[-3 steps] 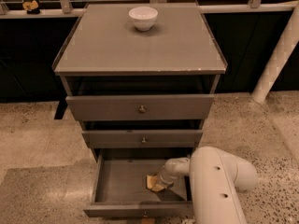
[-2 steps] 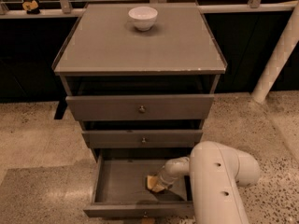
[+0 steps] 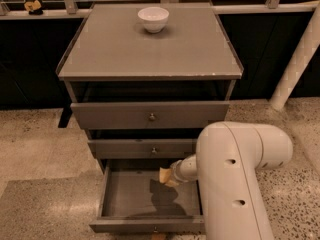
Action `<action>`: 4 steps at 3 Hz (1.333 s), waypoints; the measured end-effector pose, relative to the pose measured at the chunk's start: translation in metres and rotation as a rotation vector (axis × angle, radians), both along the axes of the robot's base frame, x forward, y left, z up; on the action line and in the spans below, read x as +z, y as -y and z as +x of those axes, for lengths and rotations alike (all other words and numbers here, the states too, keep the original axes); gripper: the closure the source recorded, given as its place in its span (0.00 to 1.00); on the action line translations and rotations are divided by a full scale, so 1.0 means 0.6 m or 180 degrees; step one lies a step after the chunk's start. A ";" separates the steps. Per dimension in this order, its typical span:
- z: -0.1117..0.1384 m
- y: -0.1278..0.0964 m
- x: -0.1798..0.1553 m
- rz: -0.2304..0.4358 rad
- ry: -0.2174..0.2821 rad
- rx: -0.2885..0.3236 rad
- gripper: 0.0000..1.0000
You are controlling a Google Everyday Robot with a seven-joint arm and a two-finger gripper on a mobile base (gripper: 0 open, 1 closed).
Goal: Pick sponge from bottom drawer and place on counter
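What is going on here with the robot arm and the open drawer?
The robot's single arm reaches down into the open bottom drawer. Its gripper holds the pale-yellow sponge a little above the drawer floor, where a shadow falls beneath it. The sponge has not yet been placed on the counter. A white bowl stands on the counter near its back edge.
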State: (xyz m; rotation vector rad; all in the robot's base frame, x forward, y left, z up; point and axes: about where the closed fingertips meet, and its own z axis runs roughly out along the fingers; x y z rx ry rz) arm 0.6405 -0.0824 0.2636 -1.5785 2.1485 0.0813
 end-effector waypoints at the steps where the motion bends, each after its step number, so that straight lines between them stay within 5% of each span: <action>1: -0.032 0.021 0.132 -0.0004 0.0289 -0.0002 0.89; 2: -0.035 0.017 0.122 -0.0024 0.0229 0.0018 1.00; 3: -0.053 0.039 0.128 -0.0134 0.0139 -0.0001 1.00; 4: -0.075 0.087 0.172 -0.0224 0.0216 -0.0133 0.99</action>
